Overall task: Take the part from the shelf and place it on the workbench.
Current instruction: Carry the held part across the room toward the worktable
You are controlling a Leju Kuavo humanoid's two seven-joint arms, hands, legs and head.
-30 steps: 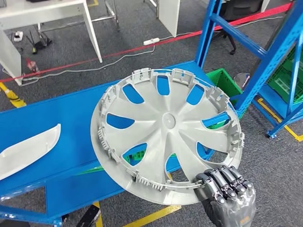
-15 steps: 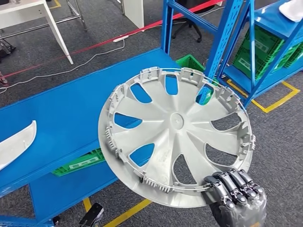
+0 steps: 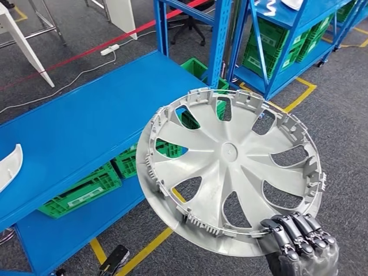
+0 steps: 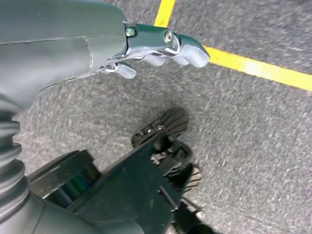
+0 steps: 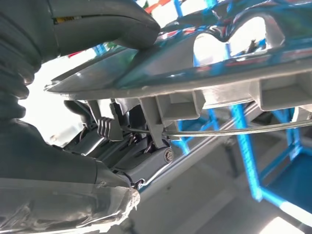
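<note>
the right hand (image 3: 299,238) grips the wheel cover (image 3: 230,164) by its near rim. the disc fans out ahead and left of that hand, towards the blue shelf (image 3: 73,129). the left hand (image 4: 162,46) hangs slack with nothing in it, fingers loosely apart.

Floor: grey carpet-like surface (image 3: 342,115) marked with yellow tape lines (image 3: 130,261), with one red tape strung above it. A white power strip (image 3: 110,50) with a white cable lies on it. Blue metal shelving racks (image 3: 225,40) hold green plastic crates (image 3: 271,43). More green crates (image 3: 82,192) sit beneath the long blue shelf. White table leg (image 3: 23,40) at far left.
</note>
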